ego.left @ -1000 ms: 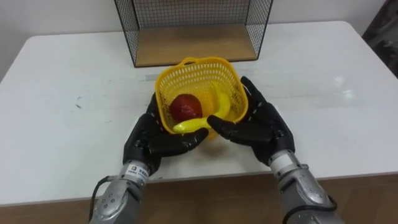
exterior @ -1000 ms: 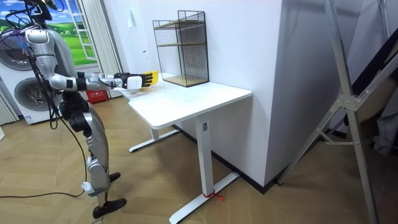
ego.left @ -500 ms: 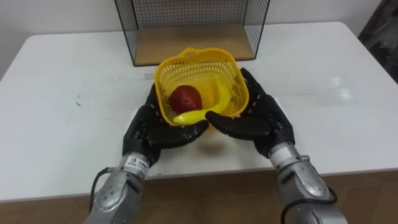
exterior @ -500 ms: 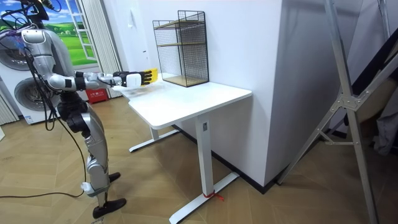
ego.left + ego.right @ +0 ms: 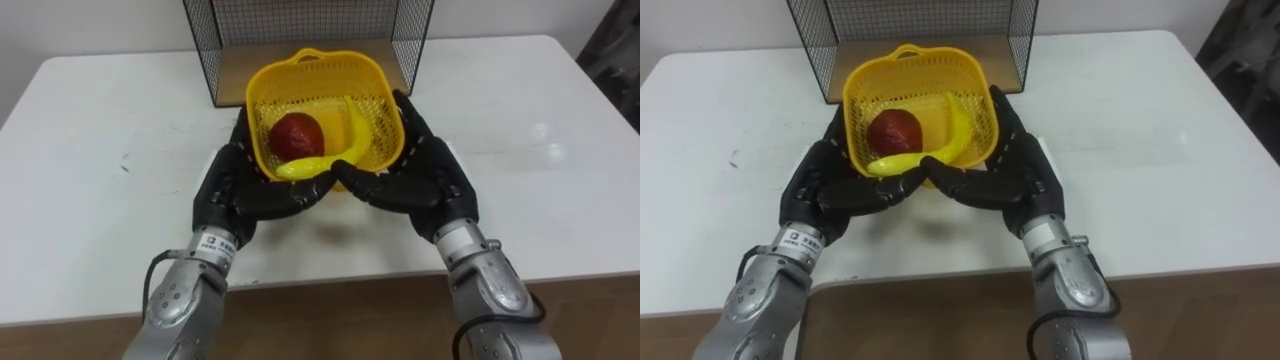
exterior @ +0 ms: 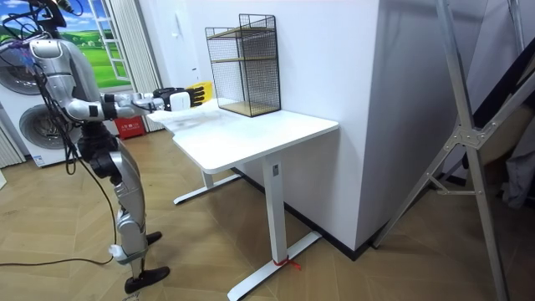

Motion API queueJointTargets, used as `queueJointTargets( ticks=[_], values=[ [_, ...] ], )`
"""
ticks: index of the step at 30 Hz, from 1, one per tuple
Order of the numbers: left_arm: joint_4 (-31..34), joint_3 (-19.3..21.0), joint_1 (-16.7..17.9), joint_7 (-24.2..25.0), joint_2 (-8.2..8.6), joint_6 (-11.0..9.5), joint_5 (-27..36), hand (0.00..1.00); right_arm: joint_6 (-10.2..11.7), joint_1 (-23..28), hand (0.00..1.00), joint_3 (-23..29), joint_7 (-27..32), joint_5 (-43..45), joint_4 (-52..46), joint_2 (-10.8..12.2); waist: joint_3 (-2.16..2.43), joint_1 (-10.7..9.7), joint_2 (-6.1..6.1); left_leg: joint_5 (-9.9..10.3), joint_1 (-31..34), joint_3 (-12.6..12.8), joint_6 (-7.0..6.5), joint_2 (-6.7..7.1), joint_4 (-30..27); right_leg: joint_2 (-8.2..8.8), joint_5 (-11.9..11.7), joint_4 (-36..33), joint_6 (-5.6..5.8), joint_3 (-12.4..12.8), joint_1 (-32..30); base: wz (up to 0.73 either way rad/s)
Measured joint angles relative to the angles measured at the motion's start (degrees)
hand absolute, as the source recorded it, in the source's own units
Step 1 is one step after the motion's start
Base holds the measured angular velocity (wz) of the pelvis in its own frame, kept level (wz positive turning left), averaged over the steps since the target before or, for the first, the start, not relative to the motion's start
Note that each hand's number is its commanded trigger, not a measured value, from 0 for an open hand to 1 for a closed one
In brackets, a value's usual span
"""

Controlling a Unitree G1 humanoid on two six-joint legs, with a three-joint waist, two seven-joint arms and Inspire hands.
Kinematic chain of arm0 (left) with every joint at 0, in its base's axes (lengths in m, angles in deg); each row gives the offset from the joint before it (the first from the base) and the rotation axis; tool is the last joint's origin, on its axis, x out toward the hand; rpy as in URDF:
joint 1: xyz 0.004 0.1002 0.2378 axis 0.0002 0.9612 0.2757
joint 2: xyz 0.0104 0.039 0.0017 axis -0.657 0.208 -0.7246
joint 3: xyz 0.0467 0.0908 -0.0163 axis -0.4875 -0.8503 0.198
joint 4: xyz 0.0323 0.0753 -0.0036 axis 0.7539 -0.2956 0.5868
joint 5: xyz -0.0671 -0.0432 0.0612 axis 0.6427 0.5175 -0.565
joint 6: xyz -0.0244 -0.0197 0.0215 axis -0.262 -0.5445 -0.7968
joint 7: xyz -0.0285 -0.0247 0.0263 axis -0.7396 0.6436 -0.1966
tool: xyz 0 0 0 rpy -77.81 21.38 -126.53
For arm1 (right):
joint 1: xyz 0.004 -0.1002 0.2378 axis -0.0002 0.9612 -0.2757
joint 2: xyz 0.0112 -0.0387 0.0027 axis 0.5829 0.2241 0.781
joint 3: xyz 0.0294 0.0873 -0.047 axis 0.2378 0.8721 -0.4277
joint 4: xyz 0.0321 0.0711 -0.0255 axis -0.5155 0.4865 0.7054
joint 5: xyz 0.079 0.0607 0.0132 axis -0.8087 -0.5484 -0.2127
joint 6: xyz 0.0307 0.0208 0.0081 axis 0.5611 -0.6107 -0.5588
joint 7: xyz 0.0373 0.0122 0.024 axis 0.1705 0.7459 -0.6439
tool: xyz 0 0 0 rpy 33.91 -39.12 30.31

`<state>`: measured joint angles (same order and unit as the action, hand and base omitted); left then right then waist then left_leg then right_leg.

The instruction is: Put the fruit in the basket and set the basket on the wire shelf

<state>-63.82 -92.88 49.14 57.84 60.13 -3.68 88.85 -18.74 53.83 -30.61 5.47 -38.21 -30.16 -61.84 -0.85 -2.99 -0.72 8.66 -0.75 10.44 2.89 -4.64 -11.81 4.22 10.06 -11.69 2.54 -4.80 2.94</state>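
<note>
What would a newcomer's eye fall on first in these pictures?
The bright yellow basket, held above the white table just before the wire shelf, with a round red fruit and a banana inside. Then the black left hand and right hand, cradling it from both sides.

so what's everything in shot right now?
basket: 1, yellow, held between both hands, in front of shelf
apple: 1, red, in basket
banana: 1, yellow, in basket, beside apple
shelf: 1, black wire with wood base, far edge of table
table: 1, white, under everything
washer: 1, white, behind robot
left hand: black, cupping basket's left side
right hand: black, cupping basket's right side
</note>
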Motion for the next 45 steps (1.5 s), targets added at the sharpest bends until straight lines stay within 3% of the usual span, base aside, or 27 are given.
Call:
queueJointTargets(
  ticks=[8,12,15,17,19,21,22,23,24,25,26,27,28,31,36,38,42,45],
  values=[
    [0.0,0.1,0.9,0.0,-0.53,0.0,0.5,0.0,0.0,1.2,0.0,-0.5,-0.1,-1.7,0.4,0.0,-0.1,0.3,0.07,0.8,0.1,-0.2,0.13,-0.47,-1.6,-0.31,0.0,-0.6,0.02,0.0,0.3,0.0],
    [-0.2,0.7,1.0,0.1,-0.38,0.0,-0.6,0.0,0.0,2.0,0.0,-0.3,-0.2,-1.9,0.4,0.1,-0.67,0.4,-0.36,5.1,2.4,-0.6,0.83,-2.71,-9.8,-1.5,2.9,-5.6,-0.74,-0.1,-0.9,-0.02],
    [-0.2,1.3,1.4,0.3,-0.46,0.0,-0.6,0.0,0.0,2.0,0.0,-0.1,-1.4,-2.1,1.0,0.2,-0.68,1.0,-0.59,8.7,5.4,-1.3,2.06,-5.39,-17.3,-3.22,6.7,-12.0,-1.84,0.0,-4.0,-0.08],
    [-0.2,1.2,1.9,0.4,-0.78,0.1,-0.5,0.0,0.0,2.8,0.0,-0.3,-2.1,-2.1,1.5,0.2,-0.63,1.8,-0.67,9.6,6.0,-1.9,3.0,-6.86,-20.8,-4.4,8.7,-15.2,-2.82,0.2,-4.7,-0.09],
    [-0.2,1.3,1.9,0.4,-0.78,0.1,-0.3,0.0,0.0,2.9,0.0,-0.6,-2.1,-2.1,1.5,0.0,-0.57,2.1,-0.48,9.4,7.2,-2.0,2.72,-7.58,-24.3,-4.83,10.0,-17.5,-3.59,0.4,-5.3,-0.13],
    [-0.2,1.7,2.1,0.4,-0.86,0.1,0.0,0.0,0.0,2.8,0.0,-1.2,-2.1,-2.4,1.6,0.2,-0.65,3.0,-0.37,7.8,9.5,-2.4,0.36,-8.01,-29.2,-5.34,10.4,-18.0,-4.37,2.7,-4.6,-0.2],
    [-0.6,1.8,2.0,0.4,-0.64,0.1,-0.1,0.0,0.0,2.8,0.0,-1.3,-2.0,-2.4,1.7,-0.3,-0.47,2.8,-1.01,8.4,12.2,-4.4,-1.11,-4.87,-29.4,-4.6,10.5,-17.8,-4.6,4.0,-4.3,0.13],
    [-0.6,1.5,1.8,0.4,0.23,0.1,-0.1,0.0,0.0,2.5,0.0,-0.8,-2.0,-2.3,1.7,-1.1,-0.35,2.6,-1.16,8.5,14.8,-5.5,-1.97,-0.29,-25.3,-3.6,11.2,-17.8,-5.0,4.8,-4.5,0.14],
    [-0.6,1.3,1.8,0.4,0.54,0.0,0.0,0.0,0.0,2.4,0.0,-0.6,-2.0,-2.3,1.8,-1.4,-0.3,3.0,-1.09,8.0,16.0,-5.4,-1.97,1.68,-22.2,-3.3,11.3,-17.8,-4.75,5.3,-4.7,-0.35],
    [-0.6,1.2,2.0,0.4,0.65,0.0,0.0,0.0,0.0,2.3,0.0,-0.5,-2.0,-2.1,2.5,-1.4,-0.23,4.2,-1.13,3.2,17.7,-5.8,-2.67,4.28,-17.0,-3.03,11.7,-18.1,-4.51,6.8,-4.9,-0.73],
    [-0.6,1.6,2.2,0.4,0.53,0.0,-0.1,0.0,-0.2,2.4,0.0,-0.5,-2.0,-2.1,3.0,-1.4,-0.03,4.8,-1.25,-0.4,18.3,-6.1,-3.24,5.01,-14.6,-2.82,12.1,-18.2,-4.0,7.4,-4.6,-0.63],
    [-0.6,1.8,2.2,0.4,0.43,0.0,-0.1,0.0,-0.2,2.7,0.0,-0.5,-2.0,-2.0,3.0,-1.0,0.37,4.7,-0.93,-1.5,18.1,-6.1,-3.93,5.23,-14.4,-2.77,12.4,-18.1,-3.37,7.3,-4.3,-0.08],
    [-0.5,1.9,2.0,0.4,0.48,-0.1,-0.1,0.0,-0.5,3.1,0.0,-0.6,-2.0,-2.0,3.0,-0.9,0.51,3.6,-1.87,-3.0,17.1,-5.7,-5.41,5.78,-14.1,-2.48,12.9,-17.5,-2.58,7.1,-3.7,0.2],
    [-0.5,1.7,2.1,0.4,0.08,-0.1,-0.6,0.0,-0.6,2.5,0.0,-0.7,-2.0,-2.1,3.0,-1.0,0.6,3.4,-3.03,-1.9,16.5,-5.2,-6.93,6.51,-15.0,-2.09,12.5,-13.9,-1.98,7.3,-1.5,-0.01],
    [-0.5,2.0,2.1,0.4,-0.49,-1.2,-0.5,0.0,-0.3,1.7,0.0,-1.6,-1.9,-2.1,2.9,-1.3,0.18,3.4,-3.18,1.7,16.3,-4.5,-7.13,6.78,-17.1,-1.16,13.0,-14.5,-1.31,7.6,-0.9,-0.09],
    [-0.5,1.9,1.8,0.4,-0.82,-1.2,0.2,0.0,-0.3,1.7,0.0,-2.2,-1.7,-2.1,2.5,-1.3,-0.17,3.0,-3.73,2.9,16.3,-4.6,-7.29,7.69,-17.6,-0.29,14.2,-16.2,-0.87,6.8,-1.0,0.1],
    [-0.4,1.8,1.8,0.4,-0.59,-1.2,0.7,0.0,-0.3,1.4,0.0,-2.1,-1.3,-1.9,2.2,-1.7,-0.24,2.6,-4.07,4.3,15.7,-3.8,-8.82,9.86,-18.1,2.34,14.7,-26.0,0.25,6.0,-4.3,0.05],
    [-0.4,2.0,1.7,0.4,-0.58,-1.3,0.6,0.0,-0.3,1.0,0.0,-2.2,-1.2,-1.1,2.3,-1.8,-0.36,2.8,-4.27,5.6,13.7,-2.8,-10.17,10.99,-17.9,3.99,12.1,-34.5,1.84,6.1,-7.3,0.01]
  ],
)
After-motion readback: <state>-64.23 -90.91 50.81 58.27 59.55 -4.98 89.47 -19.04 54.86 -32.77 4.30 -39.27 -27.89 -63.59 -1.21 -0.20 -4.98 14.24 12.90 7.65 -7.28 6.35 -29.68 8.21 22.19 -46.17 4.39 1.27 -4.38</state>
